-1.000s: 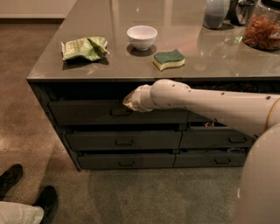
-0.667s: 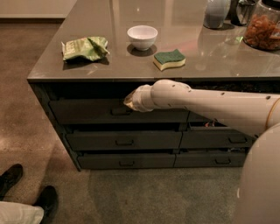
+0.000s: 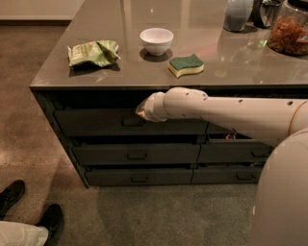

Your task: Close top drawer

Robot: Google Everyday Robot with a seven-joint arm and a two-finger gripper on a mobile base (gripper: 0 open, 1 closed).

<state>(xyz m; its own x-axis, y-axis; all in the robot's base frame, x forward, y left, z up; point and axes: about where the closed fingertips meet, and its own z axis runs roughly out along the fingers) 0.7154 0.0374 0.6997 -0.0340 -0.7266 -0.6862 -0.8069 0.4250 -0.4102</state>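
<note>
The top drawer is the wide grey front just under the counter's edge, with a small dark loop handle at its centre. A dark gap shows above it, below the countertop. My white arm reaches in from the right. My gripper is at the arm's tip, right against the drawer front just above and to the right of the handle. The wrist hides little of it.
The grey countertop bears a crumpled green bag, a white bowl, a green-and-yellow sponge, a grey jug and a snack jar. Shallower drawers lie below. A person's black shoes stand at the lower left.
</note>
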